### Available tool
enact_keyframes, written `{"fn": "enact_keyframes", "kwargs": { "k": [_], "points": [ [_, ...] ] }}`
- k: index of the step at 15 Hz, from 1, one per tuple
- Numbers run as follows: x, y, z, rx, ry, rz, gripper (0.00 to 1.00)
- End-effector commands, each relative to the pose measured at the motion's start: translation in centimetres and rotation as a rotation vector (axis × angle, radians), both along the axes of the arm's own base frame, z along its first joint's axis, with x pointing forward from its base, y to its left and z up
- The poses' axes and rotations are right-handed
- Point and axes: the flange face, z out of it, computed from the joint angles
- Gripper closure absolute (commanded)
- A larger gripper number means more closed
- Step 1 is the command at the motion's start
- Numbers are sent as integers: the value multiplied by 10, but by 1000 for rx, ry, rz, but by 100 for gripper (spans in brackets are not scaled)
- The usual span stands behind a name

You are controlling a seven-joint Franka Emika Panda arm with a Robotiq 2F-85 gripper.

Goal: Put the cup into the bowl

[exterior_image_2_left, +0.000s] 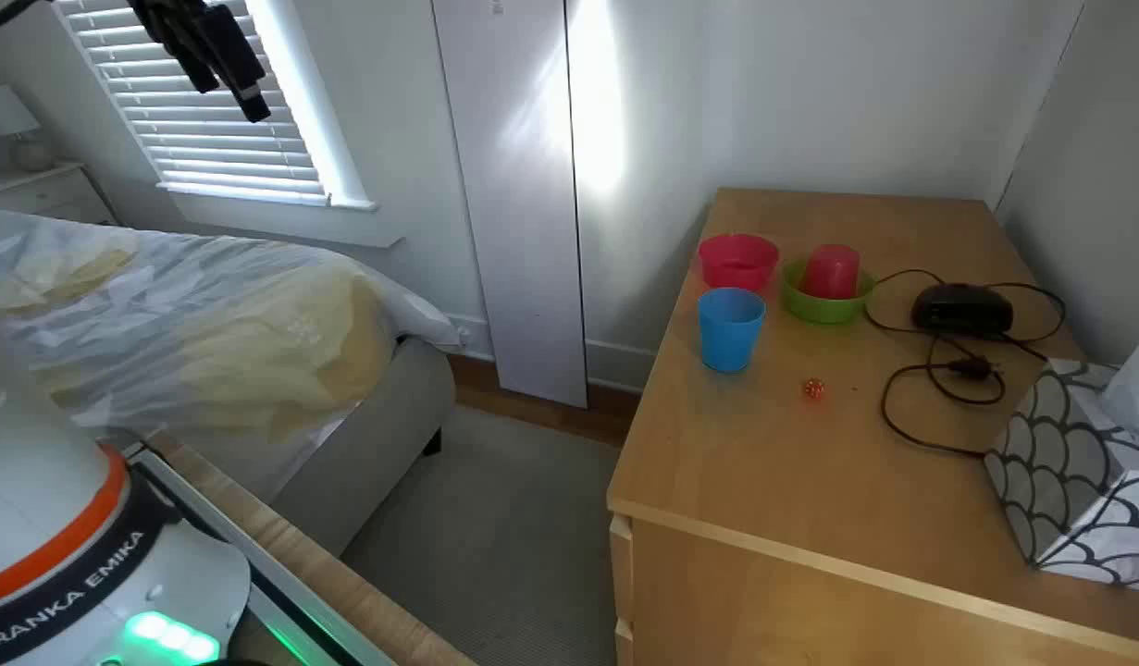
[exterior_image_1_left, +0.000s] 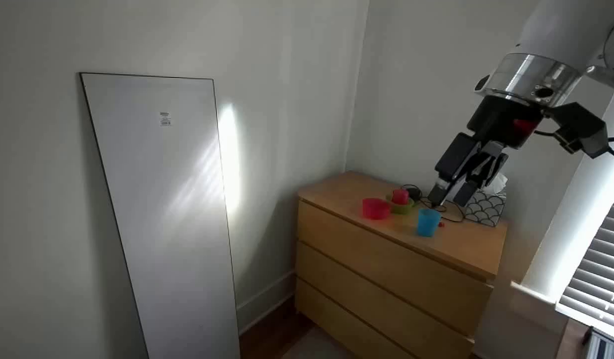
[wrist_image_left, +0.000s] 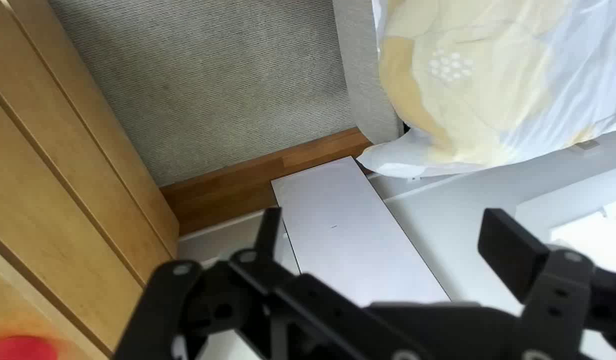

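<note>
I'd call this the approach, nothing gripped yet — the gripper hangs well clear of the dresser, jaws wide apart, so next it should swing over and straddle the blue cup, upright near the drawer-side edge of the tabletop

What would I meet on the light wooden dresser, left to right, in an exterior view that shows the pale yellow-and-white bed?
Bright blue plastic cup → shallow round green plastic bowl → compact black device → white grey-scalloped tissue box. Left out for overlap: low round pink-red container, small pink-red item in the bowl, tiny red item.
</note>
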Motion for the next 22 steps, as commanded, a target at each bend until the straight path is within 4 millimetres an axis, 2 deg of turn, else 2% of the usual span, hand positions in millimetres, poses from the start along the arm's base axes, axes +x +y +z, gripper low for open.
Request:
{"fn": "enact_keyframes", "kwargs": {
  "k": [1,3,11,12,14,17,22],
  "points": [
    [-1,-1,-3,-3,9,-1,0],
    [-1,-2,-11,-9,27,-3,0],
    [0,-2,-13,-9,31,-3,0],
    [9,-9,-9,10,25,-26,0],
    [29,-34,0,46,18,-89,0],
    [49,-78,9,104,1,-180,0],
    [84,-161,-6,109,-38,-290,0]
  ]
}}
